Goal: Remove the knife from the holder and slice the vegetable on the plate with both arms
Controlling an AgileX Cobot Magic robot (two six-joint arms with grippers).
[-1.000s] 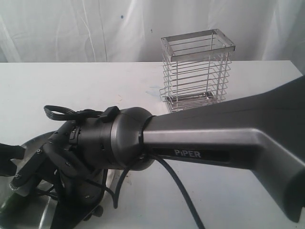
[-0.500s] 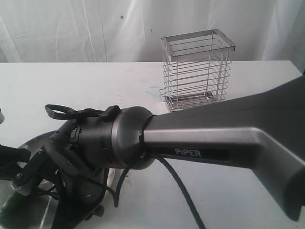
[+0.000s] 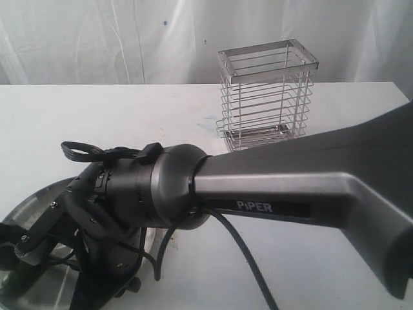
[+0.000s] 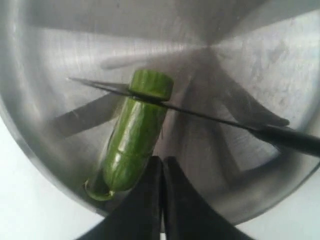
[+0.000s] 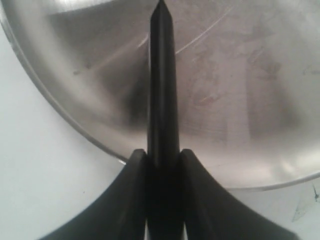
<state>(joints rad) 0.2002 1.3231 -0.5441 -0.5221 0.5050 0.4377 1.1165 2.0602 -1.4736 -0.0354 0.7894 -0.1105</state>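
The dark green vegetable [image 4: 132, 140] lies on the shiny steel plate [image 4: 250, 60]. The knife's dark blade [image 4: 200, 114] crosses it near its far end, cutting off a short end piece [image 4: 152, 82]. A thin green slice [image 4: 95, 191] peeks out under the other end. My left gripper [image 4: 161, 160] is shut with nothing between its fingers, its tips right beside the vegetable. My right gripper [image 5: 162, 152] is shut on the knife's black handle [image 5: 162, 75] above the plate [image 5: 240, 100]. The wire holder [image 3: 268, 97] stands with nothing in it at the back of the table.
The right arm marked "PiPER" [image 3: 290, 187] stretches across the front of the exterior view and hides most of the plate [image 3: 35, 200], whose rim shows at the lower left. Black cables [image 3: 245, 258] hang under the arm. White table and a white curtain lie behind.
In the exterior view the left gripper's black shape at the left edge has sunk lower. The right wrist has stayed nearly still. The holder has not moved.
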